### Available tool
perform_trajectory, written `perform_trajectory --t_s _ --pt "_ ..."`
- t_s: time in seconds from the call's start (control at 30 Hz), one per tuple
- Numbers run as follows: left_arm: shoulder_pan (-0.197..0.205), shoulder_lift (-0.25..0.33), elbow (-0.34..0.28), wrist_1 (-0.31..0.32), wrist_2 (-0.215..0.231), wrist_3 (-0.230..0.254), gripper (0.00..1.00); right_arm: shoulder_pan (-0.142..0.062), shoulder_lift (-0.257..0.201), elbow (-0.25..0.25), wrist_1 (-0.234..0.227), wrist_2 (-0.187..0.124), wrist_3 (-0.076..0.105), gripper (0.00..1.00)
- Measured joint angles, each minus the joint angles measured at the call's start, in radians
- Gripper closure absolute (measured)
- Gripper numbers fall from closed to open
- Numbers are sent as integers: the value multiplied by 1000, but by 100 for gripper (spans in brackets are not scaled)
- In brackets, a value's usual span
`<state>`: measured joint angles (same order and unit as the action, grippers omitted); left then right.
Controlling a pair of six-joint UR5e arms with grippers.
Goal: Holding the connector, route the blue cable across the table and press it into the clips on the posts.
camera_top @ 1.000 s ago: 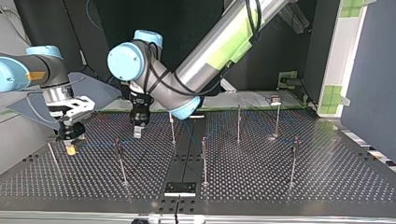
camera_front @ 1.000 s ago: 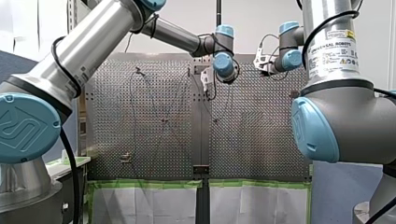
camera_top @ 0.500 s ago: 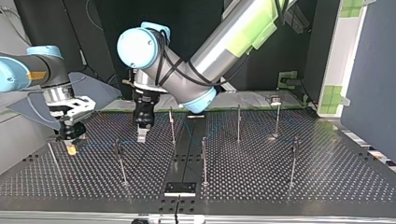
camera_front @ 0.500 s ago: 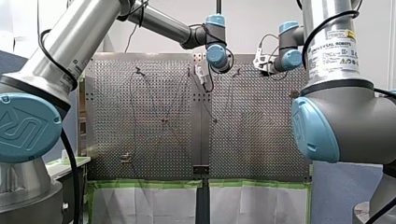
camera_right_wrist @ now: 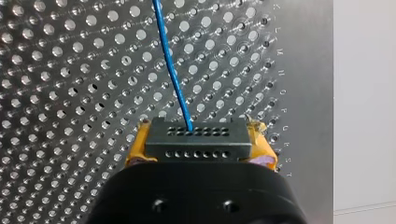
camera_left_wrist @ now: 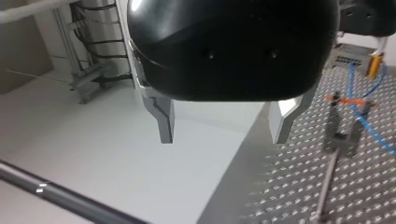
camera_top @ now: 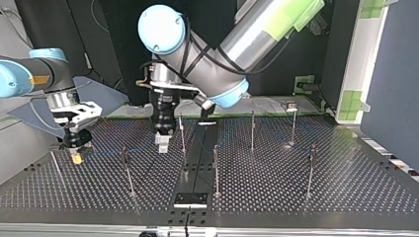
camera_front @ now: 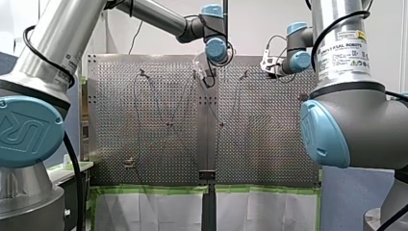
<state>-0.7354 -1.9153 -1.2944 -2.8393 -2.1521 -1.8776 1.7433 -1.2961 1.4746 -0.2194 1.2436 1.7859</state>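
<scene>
One perforated metal table (camera_top: 346,187) carries everything, and two arms reach over it, my left arm (camera_top: 257,29) and my right arm (camera_top: 29,74). In the top view I count seven thin upright metal posts (camera_top: 216,170) and one small black plate (camera_top: 190,199) at the table's near edge. There are two grippers, one dark grey connector block (camera_right_wrist: 198,142) and one thin blue cable (camera_right_wrist: 170,70).

My right gripper (camera_right_wrist: 198,149) is clamped on the connector block, with a yellow pad (camera_right_wrist: 135,148) at each side. In the top view it hangs near the table's left edge. My left gripper (camera_left_wrist: 223,137) has its two metal fingers (camera_left_wrist: 164,123) wide apart with nothing between them. In the top view it hangs just beside a post near the table's middle.

The cable leaves the connector block's upper face and shows in the top view only as a faint line toward the nearest post. Beyond that I cannot follow it. In the left wrist view it passes a forked clip (camera_left_wrist: 343,135), and I cannot tell whether it is seated there. The clips are too small to read in the top view, and both arms' bases are cut off.

The widest open room lies toward the table's right edge and near right corner in the top view.
</scene>
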Motion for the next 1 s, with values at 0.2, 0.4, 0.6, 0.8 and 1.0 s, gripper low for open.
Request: perform_trajectory --t_s 0.2,0.4,0.6,0.8,1.0 --pt "0 52 -52 53 -52 35 0 3 0 0 0 0 0 100" --pt "0 102 -102 102 -76 33 0 3 0 0 0 0 -1 100" --pt "2 163 -163 163 -76 -18 0 3 0 0 -1 1 -2 100" --pt "5 223 -223 223 -56 -17 0 3 0 0 0 1 -2 100" --pt "10 279 -279 279 -40 35 0 3 0 0 0 0 -2 100"
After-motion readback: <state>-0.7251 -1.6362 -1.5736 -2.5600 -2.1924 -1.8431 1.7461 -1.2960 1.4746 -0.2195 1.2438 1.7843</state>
